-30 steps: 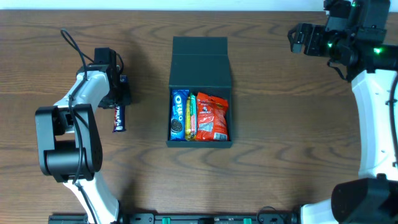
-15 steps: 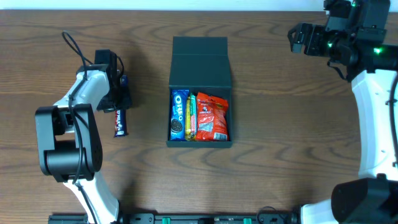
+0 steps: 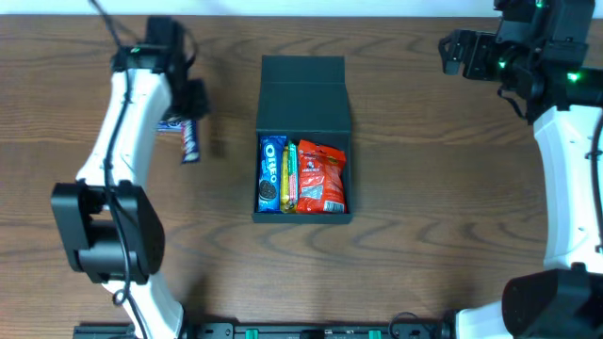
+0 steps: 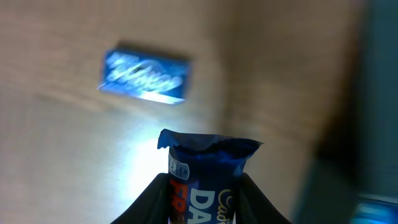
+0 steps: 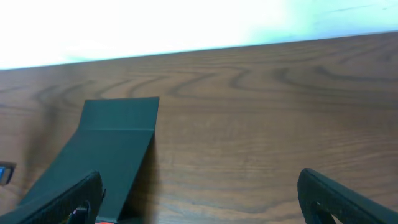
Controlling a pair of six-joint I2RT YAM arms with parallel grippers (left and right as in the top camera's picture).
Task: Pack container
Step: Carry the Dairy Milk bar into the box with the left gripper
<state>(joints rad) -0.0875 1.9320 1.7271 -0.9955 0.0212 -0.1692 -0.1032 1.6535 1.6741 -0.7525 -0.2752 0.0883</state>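
The container (image 3: 303, 113) stands in the middle of the table (image 3: 424, 235), with its lid (image 3: 302, 83) folded open to the far side. Inside it, side by side, lie an Oreo pack (image 3: 271, 175) at the left, a yellow stick (image 3: 291, 176) in the middle and a red packet (image 3: 322, 177) at the right. The left gripper (image 3: 191, 102) is to the left of the container, near the lid's level, and its fingers (image 4: 154, 194) are closed narrowly on the end of a dark blue bar (image 3: 190, 142). In the left wrist view the bar's crimped end sticks out between the two fingers. A small blue packet (image 3: 171, 123) lies on the table just beside the bar; the wrist view is blurred, so its print cannot be read. The right gripper (image 3: 454, 55) is at the far right corner of the table, well apart from the container. Its fingers (image 5: 67, 200) stand wide apart and hold nothing.
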